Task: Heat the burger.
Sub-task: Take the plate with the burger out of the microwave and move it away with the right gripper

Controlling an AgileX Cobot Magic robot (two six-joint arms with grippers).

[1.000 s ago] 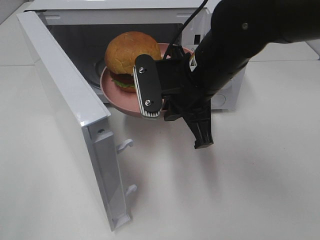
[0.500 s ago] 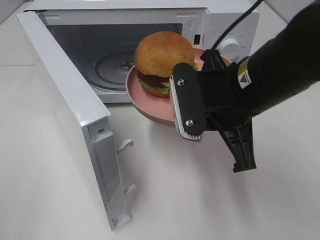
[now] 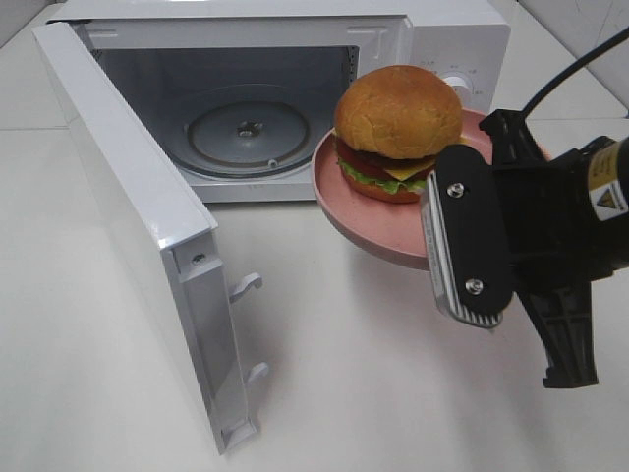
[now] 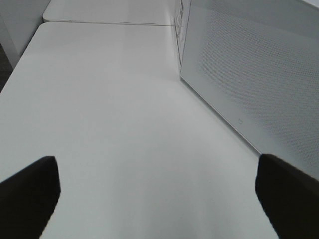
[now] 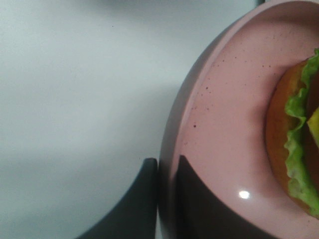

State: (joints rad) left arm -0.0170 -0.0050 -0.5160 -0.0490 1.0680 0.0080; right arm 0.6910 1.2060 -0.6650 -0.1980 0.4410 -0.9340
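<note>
- The white table (image 3: 413, 393) carries the whole scene and shows in all three views as a plain pale surface.
- The microwave (image 3: 432, 25) stands at the back of the table, and its cavity is open to the front.
- The microwave door (image 3: 128, 226) is swung wide open toward the left of the high view; in the left wrist view its dotted panel is seen from the outside.
- Inside the cavity the glass turntable (image 3: 246, 133) lies flat, with nothing on it.
- The right gripper (image 3: 447, 241) is at the right of the high view, in front of the microwave and above the table, outside the cavity.
- Its jaws are closed narrowly on the edge of the pink plate (image 3: 378, 231); in the right wrist view one finger lies on the top of the rim and the other one under it.
- The plate is held in the air, a little tilted, in front of the right part of the microwave.
- The burger (image 3: 398, 128) sits on the plate, on the side away from the jaws; it does not touch the fingers, only the plate is between them.
- The left gripper (image 4: 154, 199) hangs over the bare table beside the door, with its jaws wide apart and nothing between them.
</note>
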